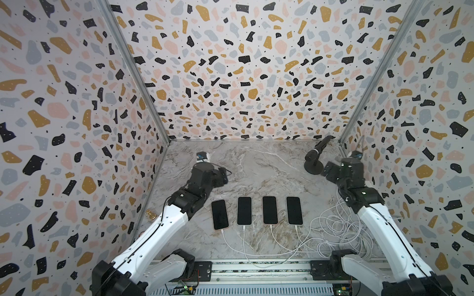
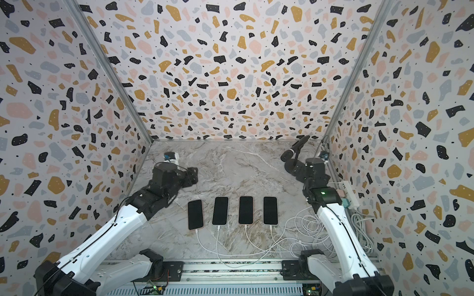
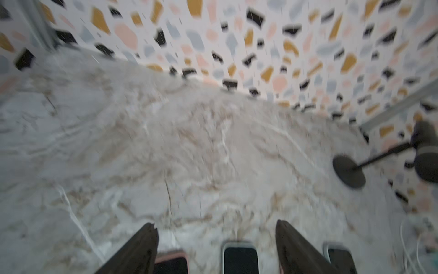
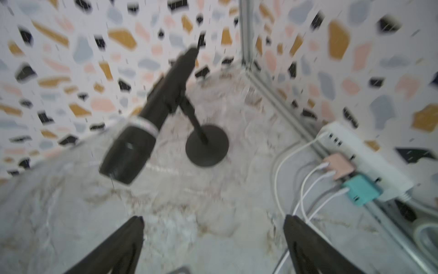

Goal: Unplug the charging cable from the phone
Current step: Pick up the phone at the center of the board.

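Note:
Several dark-screened phones lie side by side on the marble table (image 1: pixel 256 174) in both top views, from the leftmost phone (image 1: pixel 219 214) to the rightmost phone (image 1: pixel 294 210). A white charging cable (image 1: pixel 244 230) is plugged into the near end of each. My left gripper (image 1: pixel 223 176) hovers behind the row's left end, open and empty. In the left wrist view its fingers (image 3: pixel 147 246) frame a pink-cased phone (image 3: pixel 170 263) and a silver-cased phone (image 3: pixel 240 258). My right gripper (image 1: pixel 327 170) is open and empty at the back right, near the microphone.
A black microphone (image 1: pixel 314 153) on a round stand sits at the back right, close in front of the right gripper (image 4: pixel 213 218). Loose white cable loops (image 1: pixel 341 230) pile beside the right arm. A white power strip (image 4: pixel 362 156) with pink and teal chargers lies along the right wall.

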